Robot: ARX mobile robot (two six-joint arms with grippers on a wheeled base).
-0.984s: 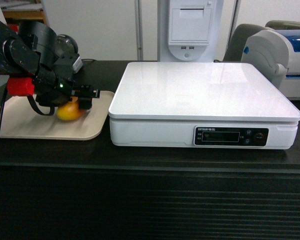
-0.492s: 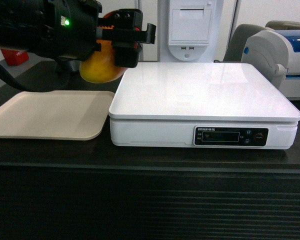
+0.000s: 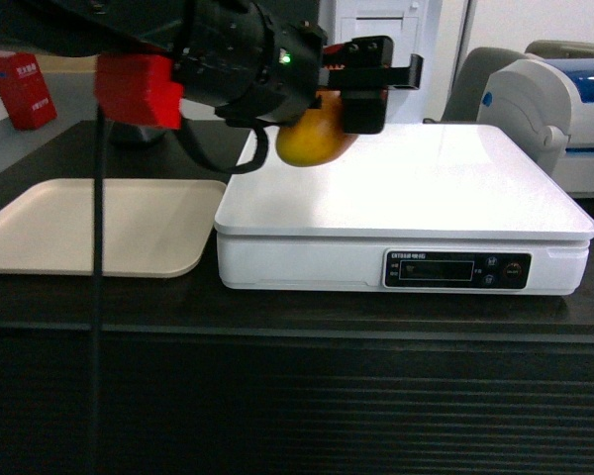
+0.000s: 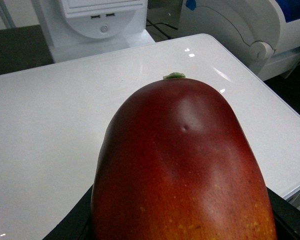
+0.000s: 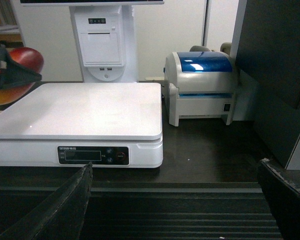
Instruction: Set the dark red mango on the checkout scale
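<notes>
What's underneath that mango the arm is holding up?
The mango hangs in the left gripper above the white scale, over its back-left part. That platform looks bare beneath it. The spot directly below is hidden by the fruit in the wrist view.

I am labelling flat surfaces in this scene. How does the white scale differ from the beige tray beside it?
The scale is glossy white; the tray is matte beige. The scale is a thick block with a black display strip on its front, while the tray is a thin sheet with a low rim. The mango, held by the left gripper, hangs above the scale's left rear part, while nothing lies on the tray. Both rest side by side on the dark checkout and have rounded corners.
</notes>
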